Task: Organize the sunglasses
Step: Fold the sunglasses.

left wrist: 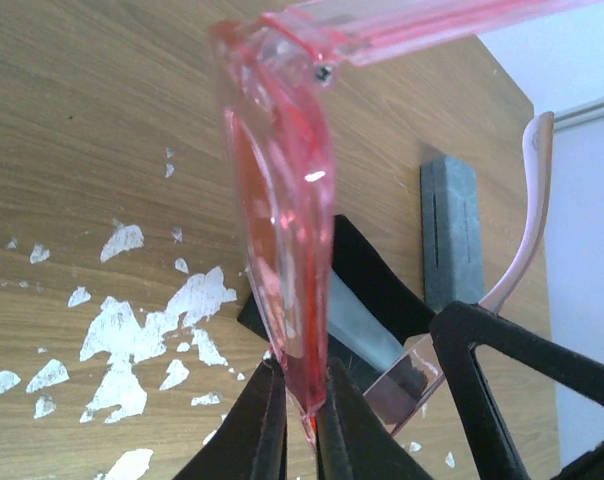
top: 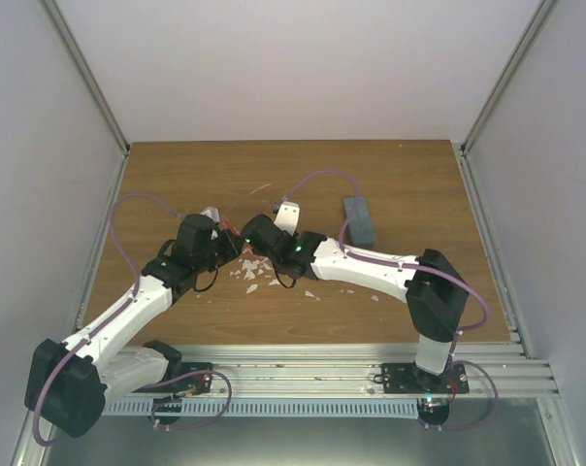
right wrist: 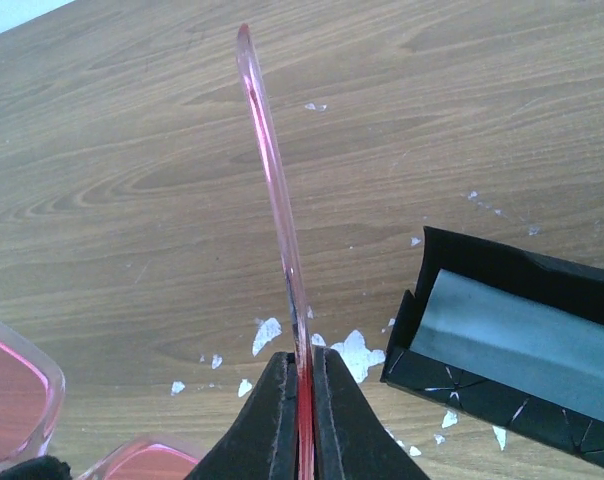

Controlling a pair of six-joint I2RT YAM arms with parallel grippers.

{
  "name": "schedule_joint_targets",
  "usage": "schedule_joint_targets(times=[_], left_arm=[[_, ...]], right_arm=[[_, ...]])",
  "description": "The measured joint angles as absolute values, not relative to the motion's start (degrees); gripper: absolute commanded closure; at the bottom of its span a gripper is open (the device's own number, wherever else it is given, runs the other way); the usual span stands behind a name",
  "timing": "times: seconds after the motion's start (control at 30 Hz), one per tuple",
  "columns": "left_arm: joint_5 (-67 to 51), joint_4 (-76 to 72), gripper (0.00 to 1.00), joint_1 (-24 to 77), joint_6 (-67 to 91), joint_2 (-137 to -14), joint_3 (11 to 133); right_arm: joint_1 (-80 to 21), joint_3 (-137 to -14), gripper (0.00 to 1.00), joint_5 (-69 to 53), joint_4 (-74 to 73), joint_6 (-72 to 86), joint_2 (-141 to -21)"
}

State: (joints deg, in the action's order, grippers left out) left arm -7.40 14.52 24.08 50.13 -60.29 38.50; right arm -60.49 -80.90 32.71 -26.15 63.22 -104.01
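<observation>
The sunglasses [left wrist: 280,200] have a clear pink plastic frame and pink lenses, and both temples are spread open. They hang above the table between my two grippers [top: 243,245]. My left gripper [left wrist: 302,400] is shut on the bridge of the pink front. My right gripper [right wrist: 300,375] is shut on one pink temple [right wrist: 272,200], which points away from it. The pink lenses show at the bottom left of the right wrist view [right wrist: 12,390]. An open black case with grey lining [right wrist: 512,340] lies on the table just below the glasses.
A closed grey case [top: 359,220] lies at the back right of the wooden table [top: 419,184]; it also shows in the left wrist view [left wrist: 450,230]. White flakes [top: 251,273] are scattered on the wood under the grippers. Grey walls stand close on both sides.
</observation>
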Motion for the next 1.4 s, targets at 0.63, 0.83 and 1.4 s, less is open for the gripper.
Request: schedule_joint_targets(times=[0.63, 0.83, 1.4], left_arm=[[-5.4, 15.2, 1.00, 24.4, 48.1, -60.9, 43.8], [-12.8, 14.9, 1.00, 24.4, 45.3, -62.7, 47.0], [-43.6, 11.4, 1.00, 24.4, 35.1, -68.0, 51.6]], right_arm=[[-61.8, -60.6, 0.52, 31.4, -14.7, 52.0, -76.7], [-60.8, -46.1, 0.71, 21.6, -3.0, 44.1, -64.4], [-51.0, -41.1, 0.91, -5.0, 5.1, 35.1, -60.5]])
